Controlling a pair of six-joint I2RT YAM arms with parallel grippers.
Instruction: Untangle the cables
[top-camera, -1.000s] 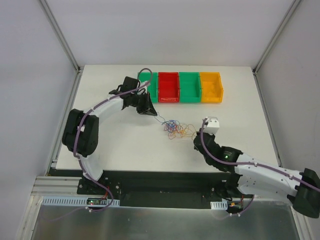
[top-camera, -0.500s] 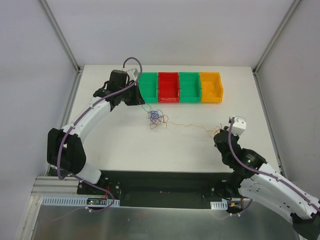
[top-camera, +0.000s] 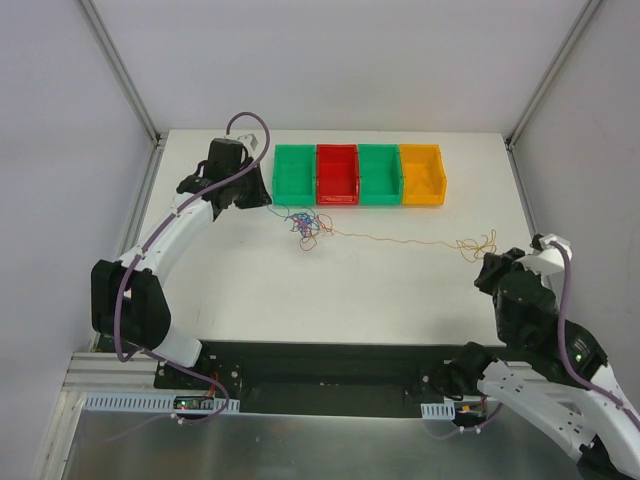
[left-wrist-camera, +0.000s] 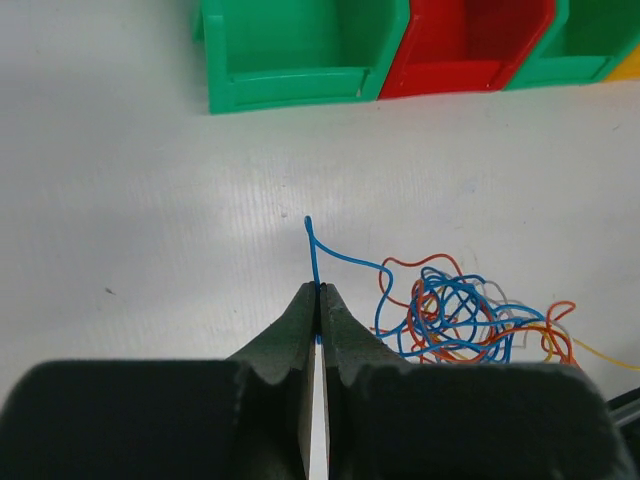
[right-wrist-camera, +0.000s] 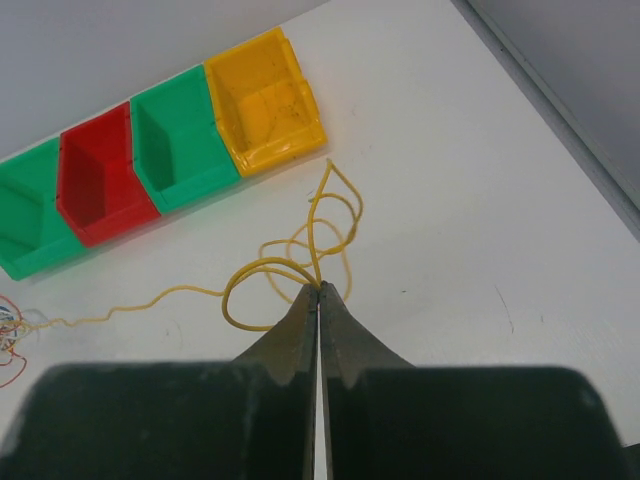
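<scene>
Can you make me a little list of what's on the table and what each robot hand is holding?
left gripper: shut on blue wire
right gripper: shut on yellow wire, which stretches back to the tangle
tangle: blue, red, orange curls, in front of the bins
bins: left green bin, red bin, right green bin, yellow bin, side by side

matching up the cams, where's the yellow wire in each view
top external: yellow wire runs rightward from the tangle, mid-picture
left wrist: yellow wire, one strand at the lower right edge
right wrist: yellow wire loops at centre, pinched in the right gripper
shared landmark: red bin
</scene>
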